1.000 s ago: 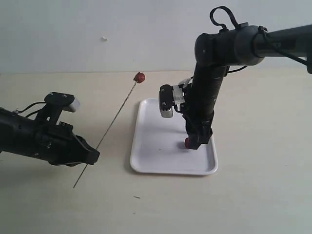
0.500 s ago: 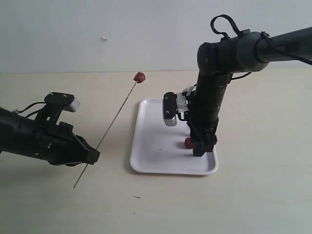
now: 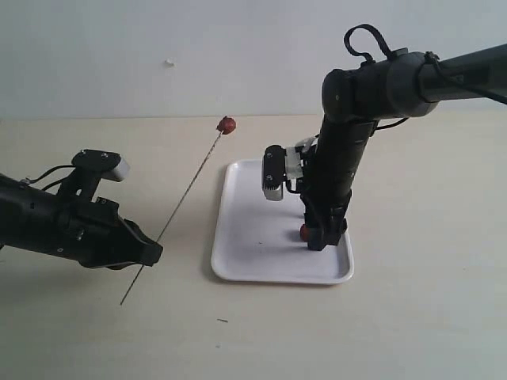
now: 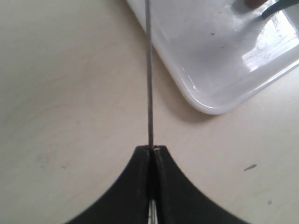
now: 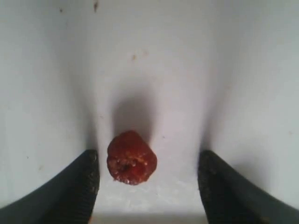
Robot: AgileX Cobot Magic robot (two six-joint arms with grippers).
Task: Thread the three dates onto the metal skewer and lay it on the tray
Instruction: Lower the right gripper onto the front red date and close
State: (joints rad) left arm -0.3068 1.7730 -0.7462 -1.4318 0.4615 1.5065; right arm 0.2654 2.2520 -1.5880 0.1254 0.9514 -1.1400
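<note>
My left gripper (image 3: 152, 252) (image 4: 151, 149) is shut on the metal skewer (image 3: 184, 198) (image 4: 149, 70), which slants up from it. One red-brown date (image 3: 226, 125) sits on the skewer's far tip. My right gripper (image 3: 315, 237) (image 5: 148, 168) points down into the white tray (image 3: 245, 237) (image 5: 233, 70), open. A second date (image 3: 304, 231) (image 5: 131, 157) lies on the tray floor between the two fingers, close to one finger (image 5: 84, 182) and apart from the other. A third date is out of view.
The tray (image 4: 210, 70) lies on a beige table, right of the skewer. A pale wall stands behind. A small dark speck (image 3: 223, 321) lies on the table near the front.
The right arm shifted slightly right and then back left over the tray, ending lower around the date. The left arm and skewer have not moved.
</note>
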